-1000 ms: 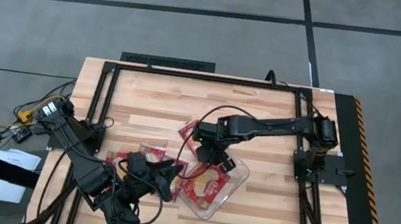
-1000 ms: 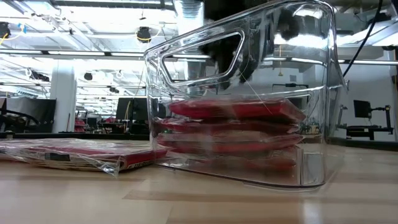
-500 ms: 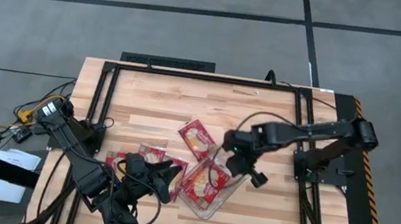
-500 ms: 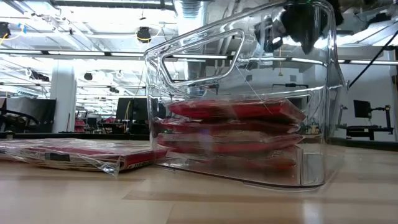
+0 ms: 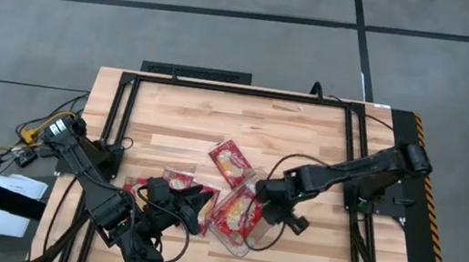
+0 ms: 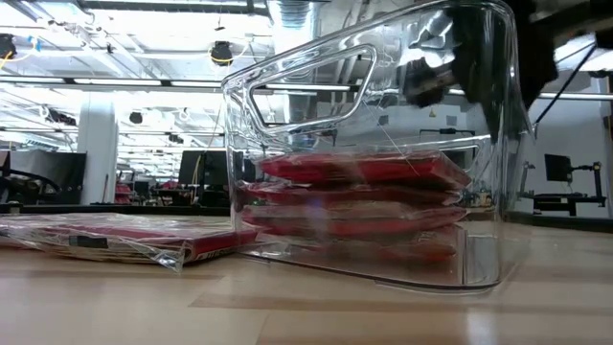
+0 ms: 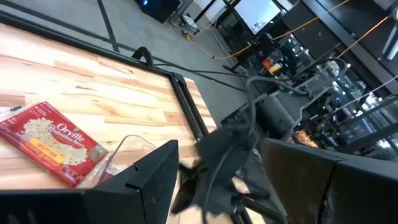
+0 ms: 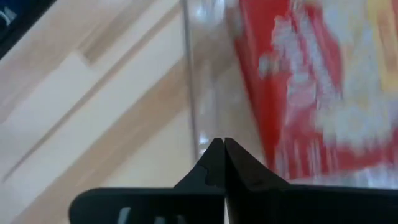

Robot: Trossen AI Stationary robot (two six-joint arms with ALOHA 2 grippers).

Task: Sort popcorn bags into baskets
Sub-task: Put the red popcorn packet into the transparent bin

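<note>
A clear basket [image 5: 247, 249] stands near the middle of the table and holds a stack of red popcorn bags [image 5: 237, 214], also visible through its wall [image 6: 354, 206]. One bag [image 5: 230, 161] lies flat on the table just beyond the basket. More bags [image 5: 174, 182] lie flat to the basket's left. My right gripper [image 5: 268, 207] is shut at the basket's right side, its tips [image 8: 221, 144] over the clear wall [image 8: 189, 93]. My left gripper [image 7: 217, 186] stands open at the basket's left side with nothing between its fingers. My right gripper's shut fingertips point down at the top of the basket's right wall [image 8: 194, 134]. I cannot tell whether they touch it.
A black frame [image 5: 222, 88] runs around the wooden table top. Bare wood lies toward the far edge and on the right. In the left wrist view, the room's equipment shows beyond the table.
My right gripper has left the space above the basket's far part. It moved a little to the right and nearer, to the basket's right wall. The basket and the bags have kept their places.
</note>
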